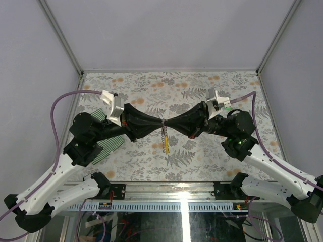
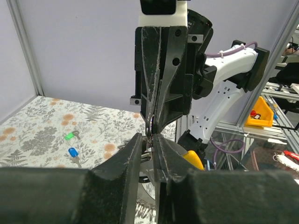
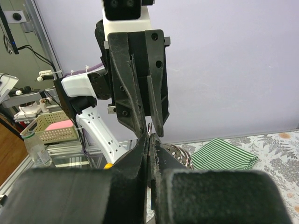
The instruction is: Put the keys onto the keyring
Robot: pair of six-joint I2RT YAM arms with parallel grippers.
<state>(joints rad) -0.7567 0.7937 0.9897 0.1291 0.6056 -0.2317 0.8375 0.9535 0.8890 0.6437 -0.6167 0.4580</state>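
Observation:
My left gripper [image 1: 159,125] and right gripper [image 1: 168,125] meet tip to tip above the middle of the table. The right is shut on the top of the keyring [image 1: 164,133]; the left is still closing on it. Its silvery chain hangs down between them, with the yellow tag [image 1: 166,146] at the bottom. In the left wrist view my left gripper [image 2: 149,138] is closing around the thin ring at the right fingertips [image 2: 161,93], and the yellow tag [image 2: 194,159] shows behind. In the right wrist view my right gripper [image 3: 149,136] is closed on the ring, with coiled chain [image 3: 181,156] behind. The blue key [image 2: 73,152] and the green key [image 2: 70,136] lie on the table, apart from both grippers.
A green-and-white striped cloth [image 1: 110,142] lies at the table's left under my left arm; it also shows in the right wrist view [image 3: 224,154]. The floral table cover [image 1: 176,88] ends at metal frame posts and purple walls. Wiring and a yellow bin [image 2: 261,113] sit beyond the near edge.

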